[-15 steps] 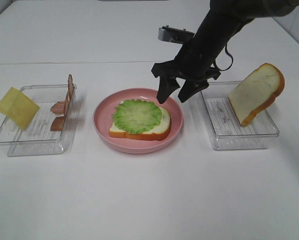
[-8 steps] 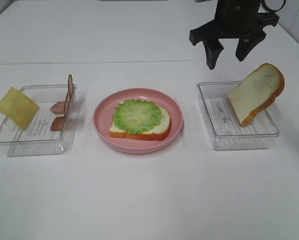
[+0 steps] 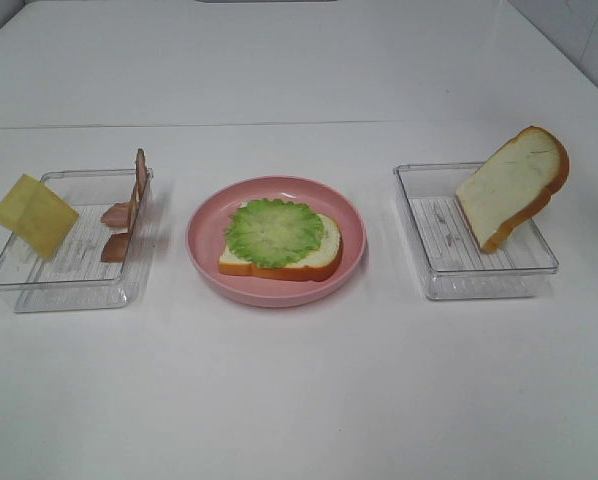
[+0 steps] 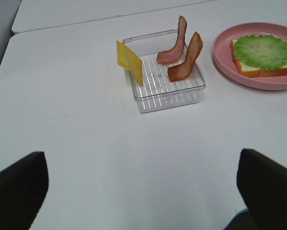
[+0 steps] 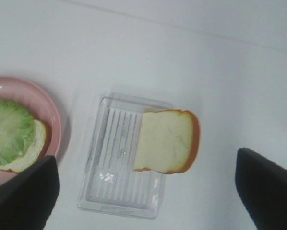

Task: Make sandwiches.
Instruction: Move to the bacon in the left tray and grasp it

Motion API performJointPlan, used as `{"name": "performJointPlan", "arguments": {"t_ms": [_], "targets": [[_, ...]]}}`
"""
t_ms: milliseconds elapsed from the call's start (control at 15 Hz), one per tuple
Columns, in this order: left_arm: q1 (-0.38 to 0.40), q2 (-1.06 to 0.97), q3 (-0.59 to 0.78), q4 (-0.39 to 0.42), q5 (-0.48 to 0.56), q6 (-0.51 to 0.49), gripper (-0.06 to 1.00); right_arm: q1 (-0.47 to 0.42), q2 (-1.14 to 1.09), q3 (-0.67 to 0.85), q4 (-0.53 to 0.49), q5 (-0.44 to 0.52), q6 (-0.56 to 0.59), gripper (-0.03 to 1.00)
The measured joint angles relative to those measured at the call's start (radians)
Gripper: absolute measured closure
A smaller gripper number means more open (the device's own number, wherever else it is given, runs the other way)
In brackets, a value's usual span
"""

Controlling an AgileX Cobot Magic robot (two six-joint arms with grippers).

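The half-built sandwich, a white bread slice with tan crust (image 3: 279,264) under a ruffled green lettuce leaf (image 3: 275,230), lies on the round pink plate (image 3: 197,245) at mid-table. Bacon, cheese and the top slice are not yet on. The reddish-brown bacon strips (image 3: 139,178) and yellow cheese square (image 3: 33,214) lean in the left clear plastic tray (image 3: 69,292), and the second bread slice (image 3: 512,186) leans in the right clear plastic tray (image 3: 479,282). The left gripper (image 4: 141,160) and right gripper (image 5: 144,160) are both released, jaws wide and empty.
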Motion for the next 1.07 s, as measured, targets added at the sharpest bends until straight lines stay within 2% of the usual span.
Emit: {"name": "performJointPlan", "arguments": {"t_ms": [267,533,600,667,800,867,933,1067], "targets": [[0.0,0.0,0.0,0.0,0.0,0.0,-0.05,0.0,-0.333,0.101,-0.044,0.0,-0.001,-0.01],[0.0,0.0,0.0,0.0,0.0,0.0,-0.05,0.0,-0.734,0.341,-0.045,0.0,-0.001,-0.02],[0.0,0.0,0.0,0.0,0.0,0.0,-0.05,0.0,-0.974,0.522,-0.044,0.001,0.0,-0.02],[0.0,0.0,0.0,0.0,0.0,0.0,-0.05,0.0,-1.098,0.623,-0.033,0.002,0.001,-0.02],[0.0,0.0,0.0,0.0,0.0,0.0,-0.05,0.0,-1.292,0.848,0.014,0.005,0.004,-0.02],[0.0,0.0,0.0,0.0,0.0,0.0,-0.05,0.0,-1.326,0.889,0.028,0.005,0.004,-0.02],[0.0,0.0,0.0,0.0,0.0,0.0,-0.05,0.0,-1.402,0.988,0.062,-0.016,0.004,-0.02],[0.0,0.0,0.0,0.0,0.0,0.0,-0.05,0.0,-1.509,1.17,0.131,-0.148,-0.046,-0.02]]}}
